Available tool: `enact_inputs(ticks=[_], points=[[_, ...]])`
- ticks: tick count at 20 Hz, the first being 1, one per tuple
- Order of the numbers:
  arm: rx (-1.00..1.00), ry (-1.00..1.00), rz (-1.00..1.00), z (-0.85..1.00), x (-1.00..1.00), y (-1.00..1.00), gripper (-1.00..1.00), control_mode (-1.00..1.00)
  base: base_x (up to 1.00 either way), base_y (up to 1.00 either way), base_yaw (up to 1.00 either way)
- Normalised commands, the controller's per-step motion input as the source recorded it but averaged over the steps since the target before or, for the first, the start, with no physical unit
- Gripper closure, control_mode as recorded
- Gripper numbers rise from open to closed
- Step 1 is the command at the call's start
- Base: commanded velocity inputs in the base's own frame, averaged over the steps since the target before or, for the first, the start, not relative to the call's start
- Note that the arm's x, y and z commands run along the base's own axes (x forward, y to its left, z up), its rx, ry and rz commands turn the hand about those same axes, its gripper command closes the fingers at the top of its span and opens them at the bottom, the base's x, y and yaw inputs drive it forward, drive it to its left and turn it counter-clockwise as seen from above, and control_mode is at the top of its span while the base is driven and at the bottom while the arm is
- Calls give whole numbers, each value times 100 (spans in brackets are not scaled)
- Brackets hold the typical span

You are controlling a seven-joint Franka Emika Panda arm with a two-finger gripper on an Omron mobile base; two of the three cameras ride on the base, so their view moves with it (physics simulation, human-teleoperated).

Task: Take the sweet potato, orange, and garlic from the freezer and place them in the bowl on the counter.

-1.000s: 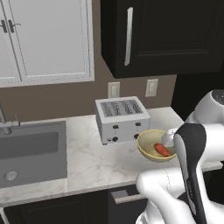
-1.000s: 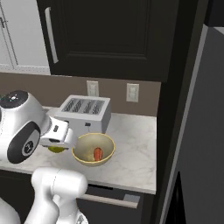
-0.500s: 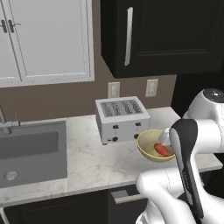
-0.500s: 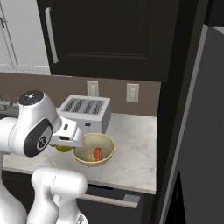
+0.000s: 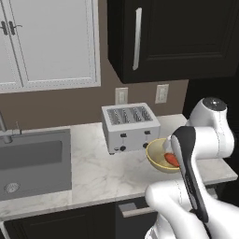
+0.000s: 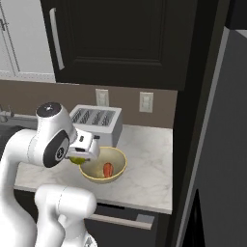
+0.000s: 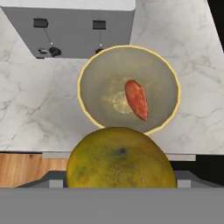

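Hand view: orange [image 7: 121, 159] sits big & close at bottom centre, yellow-olive skin w/ a small dark spot on top, held in the gripper [image 7: 121, 177]; fingers show on either side of the fruit, so jaws stand wide around it. Beyond it, the bowl [image 7: 94, 70] is pale yellow-tan, resting on the marbled counter [image 7: 35, 105]. Sweet potato [image 7: 136, 99] lies inside bowl, right of centre, reddish-orange, long axis running roughly up-down in this view. Orange overlaps the bowl's near rim in the pic; whether it's above the rim or short of it, can't tell. Toaster [image 7: 74, 26] just behind bowl, front face w/ knobs toward cam.

Right base view: gripper [image 6: 77, 158] hangs at the bowl's [image 6: 118, 166] left edge w/ the orange [image 6: 76, 159] showing as a yellow-green bit under the white hand. Sweet potato [image 6: 108, 170] visible in the bowl. Toaster [image 6: 96, 123] behind, near the wall outlets [image 6: 146, 102]. Dark fridge side [image 6: 212, 144] at right.

Left base view: arm covers only the right part of the bowl [image 5: 156, 156]; a red bit of sweet potato [image 5: 171, 160] peeks beside the forearm. Toaster [image 5: 130, 127] just left of bowl, sink [image 5: 32, 161] well apart at far left of counter [image 5: 98, 172].
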Motion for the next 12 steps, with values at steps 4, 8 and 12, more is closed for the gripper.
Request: enact_inputs(ticks=[4, 8, 12], points=[[0, 0, 0, -28, 51, 0, 100, -100, 0, 0, 0], [0, 0, 0, -29, 53, 0, 100, -100, 0, 0, 0], [0, 0, 0, -35, 45, -3, 100, -100, 0, 0, 0]])
